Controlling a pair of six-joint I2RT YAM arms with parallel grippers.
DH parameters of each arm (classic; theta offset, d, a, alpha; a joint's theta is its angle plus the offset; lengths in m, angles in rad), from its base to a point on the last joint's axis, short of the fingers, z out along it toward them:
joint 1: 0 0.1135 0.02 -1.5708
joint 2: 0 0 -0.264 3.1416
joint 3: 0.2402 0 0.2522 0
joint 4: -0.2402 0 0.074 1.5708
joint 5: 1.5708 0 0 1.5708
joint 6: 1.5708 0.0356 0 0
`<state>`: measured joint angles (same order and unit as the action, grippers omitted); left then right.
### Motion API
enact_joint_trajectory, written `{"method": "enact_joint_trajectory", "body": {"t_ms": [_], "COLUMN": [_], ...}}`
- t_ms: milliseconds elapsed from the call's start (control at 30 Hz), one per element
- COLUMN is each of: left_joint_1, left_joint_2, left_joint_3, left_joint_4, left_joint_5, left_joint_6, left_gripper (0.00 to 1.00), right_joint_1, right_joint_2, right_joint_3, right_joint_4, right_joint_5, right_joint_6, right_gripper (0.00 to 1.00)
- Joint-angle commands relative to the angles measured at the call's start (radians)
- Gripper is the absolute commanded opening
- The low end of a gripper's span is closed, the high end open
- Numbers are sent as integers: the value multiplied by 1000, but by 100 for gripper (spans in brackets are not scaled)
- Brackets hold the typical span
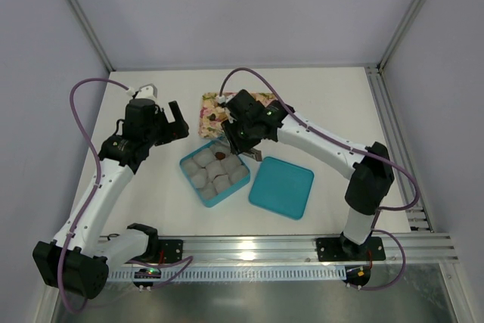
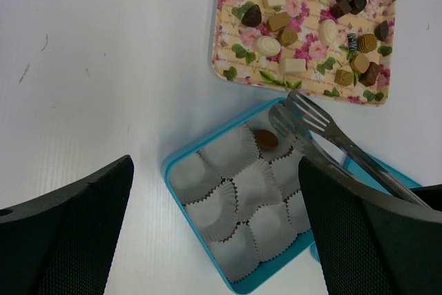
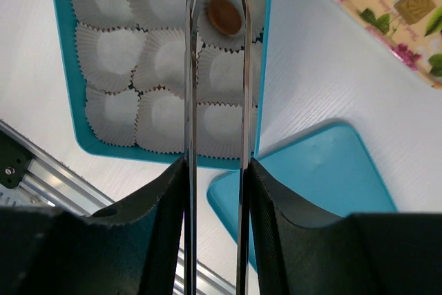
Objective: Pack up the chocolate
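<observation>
Many small chocolates (image 2: 286, 36) lie on the flowered tray (image 2: 228, 67), which also shows in the top view (image 1: 208, 107). One brown chocolate (image 3: 224, 15) sits in a white paper cup in a far corner of the teal box (image 3: 69, 122); it also shows in the left wrist view (image 2: 266, 139). The other cups are empty. My right gripper (image 3: 215, 164) is shut on metal tongs (image 3: 190, 67), whose tips stand apart just above that chocolate. My left gripper (image 2: 215, 164) is open and empty, above the table to the left of the box.
The teal lid (image 1: 281, 187) lies flat to the right of the box (image 1: 185, 166). The tray stands just behind the box. A metal rail (image 1: 302, 247) runs along the near edge.
</observation>
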<state>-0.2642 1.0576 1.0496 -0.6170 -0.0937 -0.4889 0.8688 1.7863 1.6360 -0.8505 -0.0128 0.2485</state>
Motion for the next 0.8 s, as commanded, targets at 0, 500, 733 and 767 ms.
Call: {"method": "enact_joint_trajectory", "body": {"t_ms": [0,500,733,767], "left_joint_1": [0,0,0,-1], "left_joint_2": [-5,-10,-10,-8], "left_joint_3": [-2,-2,-2,-2], "left_joint_4": [43,43,43,43], "left_joint_5": [-9,-5,0,0], "left_joint_6": [6,6,4,6], "left_gripper": [100,100,100,100], "right_joint_1": [4,-177,-212,-214], "right_joint_2": [-62,-103,-79,-74], "right_joint_3": [91,-31,-77,-77], "right_joint_4": [-15,-22,-2,-4], "right_joint_5": [75,128,111,114], "right_joint_6": [-14,-18,-12,-12], "right_gripper": [41,42,42,41]}}
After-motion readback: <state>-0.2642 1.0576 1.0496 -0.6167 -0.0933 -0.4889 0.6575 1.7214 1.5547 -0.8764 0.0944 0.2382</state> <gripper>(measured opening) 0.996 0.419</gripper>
